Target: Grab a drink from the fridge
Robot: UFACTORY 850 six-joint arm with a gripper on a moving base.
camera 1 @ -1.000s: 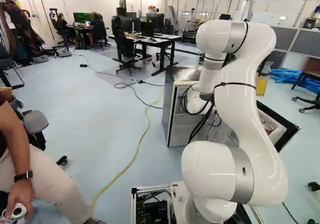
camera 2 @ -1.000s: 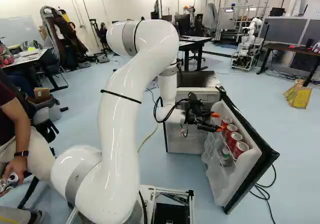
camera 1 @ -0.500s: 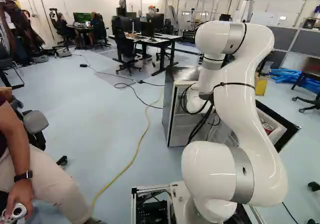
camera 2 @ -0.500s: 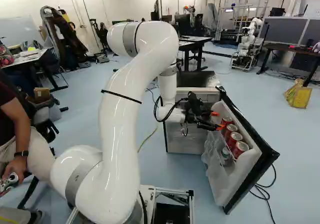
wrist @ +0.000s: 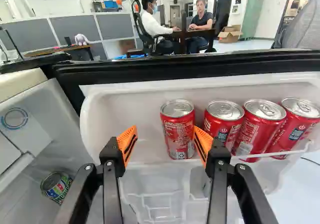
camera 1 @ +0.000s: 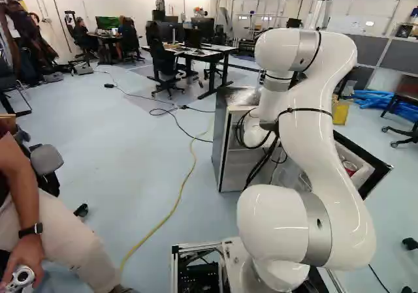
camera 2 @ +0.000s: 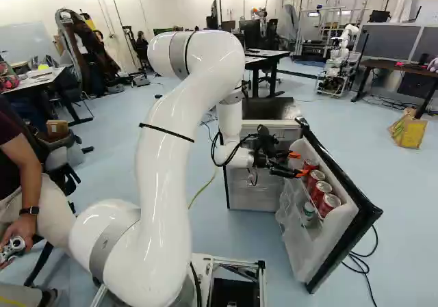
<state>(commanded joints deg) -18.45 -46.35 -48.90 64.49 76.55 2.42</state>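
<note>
In the right base view my gripper reaches over the upper door shelf of the open fridge; the arm hides it in the left base view. The wrist view shows the gripper open, with nothing gripped. One red can stands upright just ahead, within the gap and nearer one orange pad. Beside it stand more red cans in a row on the door shelf. A green can sits inside the fridge body. A white-and-green container is on the door's lower shelf.
The black-edged fridge door stands open beside the gripper. A seated person is close at the left of the left base view. A yellow cable crosses the floor. Desks and another robot stand farther back.
The arm has shifted very slightly, bringing the orange fingertips a touch farther forward beside the nearest red can. The base and fridge have stayed put.
</note>
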